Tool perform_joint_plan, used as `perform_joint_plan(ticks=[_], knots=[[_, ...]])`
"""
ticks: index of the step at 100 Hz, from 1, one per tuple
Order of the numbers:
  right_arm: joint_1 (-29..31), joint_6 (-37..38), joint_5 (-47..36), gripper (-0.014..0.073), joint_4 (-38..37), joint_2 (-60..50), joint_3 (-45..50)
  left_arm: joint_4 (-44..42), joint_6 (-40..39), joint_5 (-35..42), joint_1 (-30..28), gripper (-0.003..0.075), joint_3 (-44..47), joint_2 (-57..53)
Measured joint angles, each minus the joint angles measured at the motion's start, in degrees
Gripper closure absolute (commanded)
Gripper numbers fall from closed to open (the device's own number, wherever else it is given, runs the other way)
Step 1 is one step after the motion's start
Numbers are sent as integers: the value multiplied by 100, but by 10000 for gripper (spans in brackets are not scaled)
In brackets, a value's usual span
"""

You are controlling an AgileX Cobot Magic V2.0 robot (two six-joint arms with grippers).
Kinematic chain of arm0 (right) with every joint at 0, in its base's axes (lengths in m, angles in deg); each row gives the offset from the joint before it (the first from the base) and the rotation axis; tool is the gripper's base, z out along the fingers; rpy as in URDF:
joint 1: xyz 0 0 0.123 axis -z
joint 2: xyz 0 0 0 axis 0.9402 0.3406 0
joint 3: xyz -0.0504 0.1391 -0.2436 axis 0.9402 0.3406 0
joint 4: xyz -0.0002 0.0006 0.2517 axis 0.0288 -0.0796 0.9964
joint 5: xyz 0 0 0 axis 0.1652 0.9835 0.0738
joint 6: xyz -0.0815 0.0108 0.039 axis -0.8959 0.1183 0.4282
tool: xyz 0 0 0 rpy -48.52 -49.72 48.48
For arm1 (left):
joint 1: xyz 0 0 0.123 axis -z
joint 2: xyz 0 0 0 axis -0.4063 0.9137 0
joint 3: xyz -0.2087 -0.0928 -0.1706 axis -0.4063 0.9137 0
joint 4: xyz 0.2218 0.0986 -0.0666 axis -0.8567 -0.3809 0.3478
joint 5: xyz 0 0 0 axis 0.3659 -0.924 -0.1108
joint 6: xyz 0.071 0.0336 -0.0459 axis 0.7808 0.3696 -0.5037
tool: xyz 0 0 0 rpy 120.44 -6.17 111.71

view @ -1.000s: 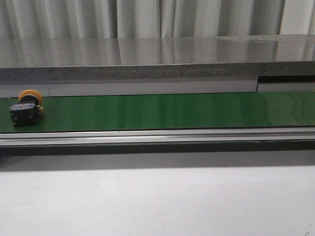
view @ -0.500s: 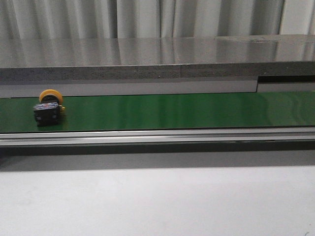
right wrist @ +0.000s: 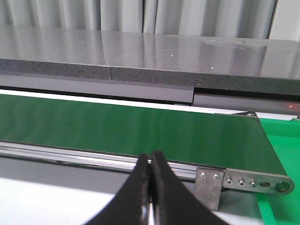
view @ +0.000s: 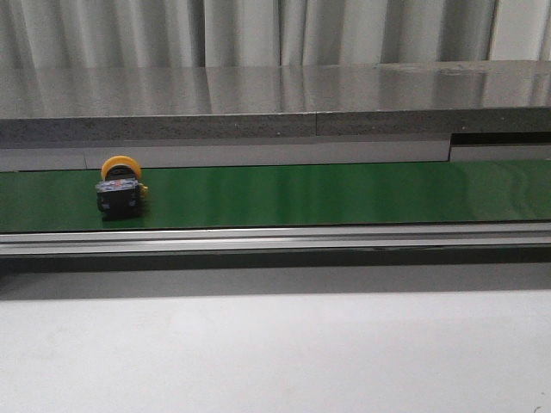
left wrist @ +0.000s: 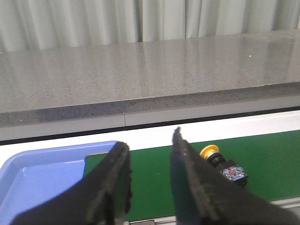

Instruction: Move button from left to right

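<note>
The button, a yellow-orange cap on a black boxy body, lies on its side on the green belt near the belt's left end. It also shows in the left wrist view, just beyond one finger. My left gripper is open and empty, short of the belt, with the button off to the side of its gap. My right gripper is shut and empty in front of the belt's near rail. Neither gripper shows in the front view.
A blue tray sits at the belt's left end. A grey stone ledge runs behind the belt. A metal rail borders its front, with a bolted bracket at the right end. A green surface lies beyond that end.
The button has travelled to the right along the green belt, about a hundred pixels in the front view. No gripper touches it.
</note>
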Motion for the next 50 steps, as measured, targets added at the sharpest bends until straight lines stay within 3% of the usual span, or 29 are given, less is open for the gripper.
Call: perform_joint_plan(ticks=[5,50], knots=[[0,0,0,662,0,0,0,0,0,0,0,739,0,0],[0,0,-238,662,0,0,0,0,0,10,0,740,0,0]])
